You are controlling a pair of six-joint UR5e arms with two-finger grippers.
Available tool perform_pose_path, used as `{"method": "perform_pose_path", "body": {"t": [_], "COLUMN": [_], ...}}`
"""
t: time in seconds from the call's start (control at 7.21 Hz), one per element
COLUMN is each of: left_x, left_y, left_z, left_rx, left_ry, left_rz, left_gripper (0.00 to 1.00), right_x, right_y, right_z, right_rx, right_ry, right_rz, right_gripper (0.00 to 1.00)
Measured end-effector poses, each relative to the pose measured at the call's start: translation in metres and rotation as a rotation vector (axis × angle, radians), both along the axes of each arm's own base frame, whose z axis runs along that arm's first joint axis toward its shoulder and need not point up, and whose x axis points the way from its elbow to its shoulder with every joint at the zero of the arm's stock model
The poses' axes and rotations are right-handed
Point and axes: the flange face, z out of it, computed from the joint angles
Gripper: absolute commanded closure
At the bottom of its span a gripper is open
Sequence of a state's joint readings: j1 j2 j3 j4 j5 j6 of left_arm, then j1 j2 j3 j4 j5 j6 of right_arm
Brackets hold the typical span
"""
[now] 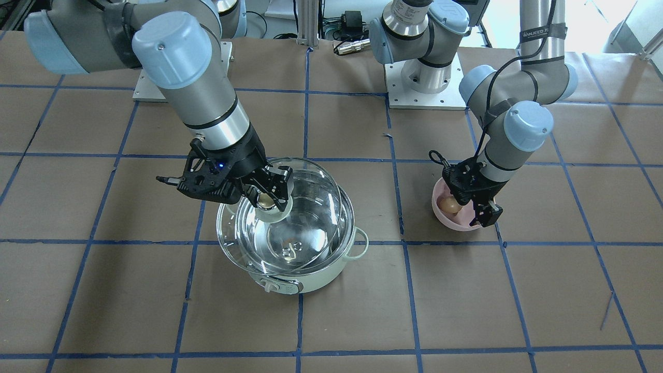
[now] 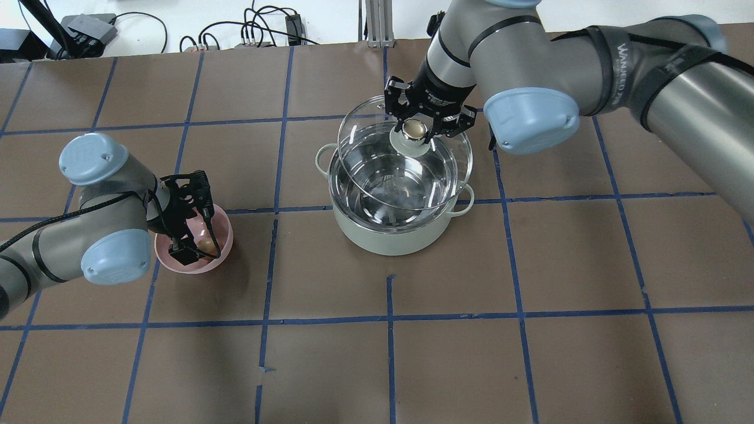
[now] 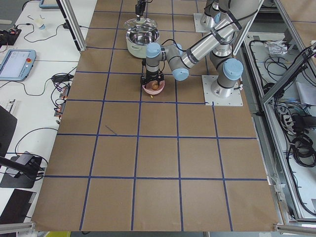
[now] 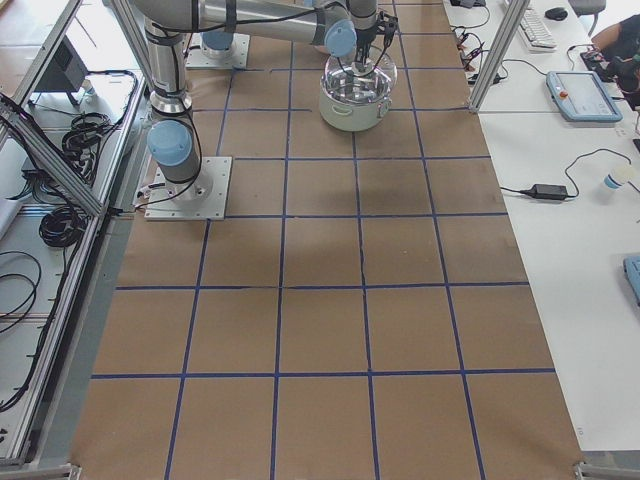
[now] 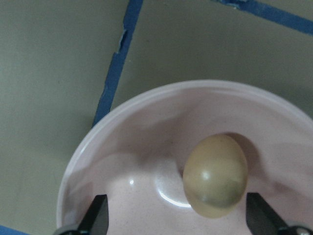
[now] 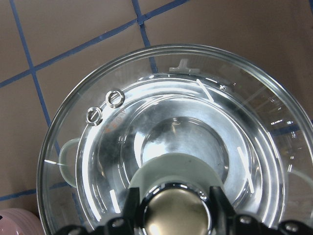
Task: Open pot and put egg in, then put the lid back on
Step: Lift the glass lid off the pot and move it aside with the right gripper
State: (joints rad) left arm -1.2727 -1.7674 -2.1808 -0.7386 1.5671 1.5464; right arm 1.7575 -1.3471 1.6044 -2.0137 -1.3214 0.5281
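Step in hand: egg pick-up, the lid [image 2: 377, 162] already off. Right end effector [image 2: 416, 126] is clenched on the lid's knob, holding it tilted over the open pot [image 2: 389, 235]. Left end effector [image 5: 181, 220] is released, its fingers either side of the egg [image 5: 215, 175] in the pink bowl [image 5: 146, 127] on the bench [image 2: 530, 353]. Next move likely calls for a gentle close on the egg, then a lift clear of the bowl.

Egg [image 5: 215, 176] lies in bowl [image 2: 222, 246], left of pot [image 2: 383, 235].
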Motion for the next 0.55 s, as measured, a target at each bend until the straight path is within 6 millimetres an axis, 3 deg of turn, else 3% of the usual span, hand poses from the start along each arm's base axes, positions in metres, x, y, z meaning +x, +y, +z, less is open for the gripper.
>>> {"method": "perform_pose_path", "body": {"t": [0.55], "left_x": [-0.018], "left_y": [-0.002], "left_z": [-0.002], "left_rx": [-0.006], "left_ry": [0.032], "left_rz": [-0.020], "left_gripper": [0.00], "right_x": [-0.039], "right_y": [-0.005], "right_z": [0.014], "right_rx": [0.036], "right_ry": [-0.059], "right_rz": [-0.058], "right_gripper": [0.49]}}
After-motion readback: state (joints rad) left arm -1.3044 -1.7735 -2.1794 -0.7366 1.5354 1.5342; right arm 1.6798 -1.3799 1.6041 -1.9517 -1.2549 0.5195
